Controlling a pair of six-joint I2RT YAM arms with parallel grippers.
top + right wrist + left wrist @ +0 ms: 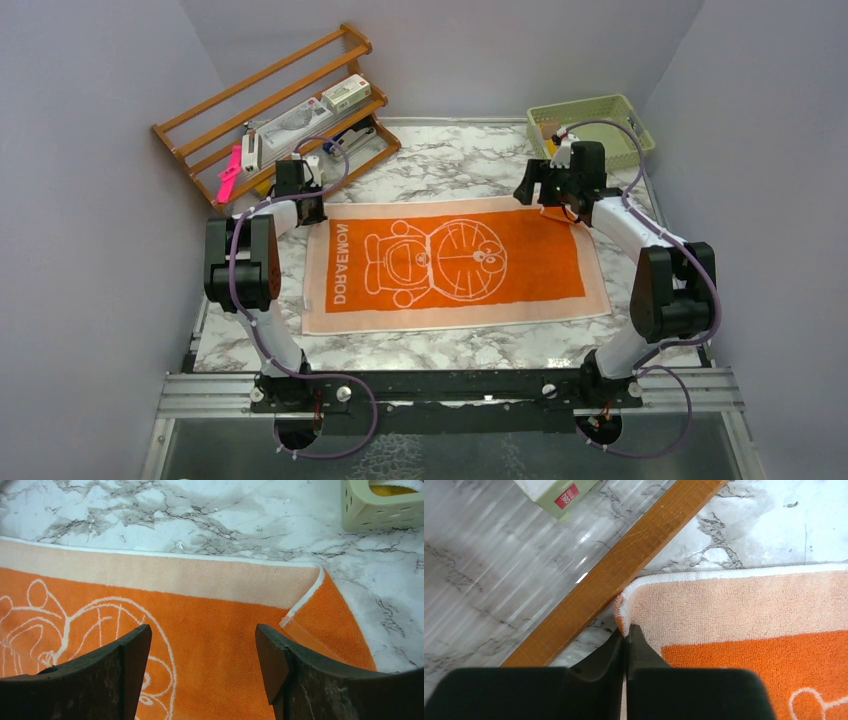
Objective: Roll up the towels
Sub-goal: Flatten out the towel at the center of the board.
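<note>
orange towel corner in left gripper

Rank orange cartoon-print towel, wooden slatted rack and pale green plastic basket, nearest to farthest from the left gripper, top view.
1. Orange cartoon-print towel: its corner at the left gripper.
2. Wooden slatted rack: just behind, leftward.
3. Pale green plastic basket: far-right corner.
</note>
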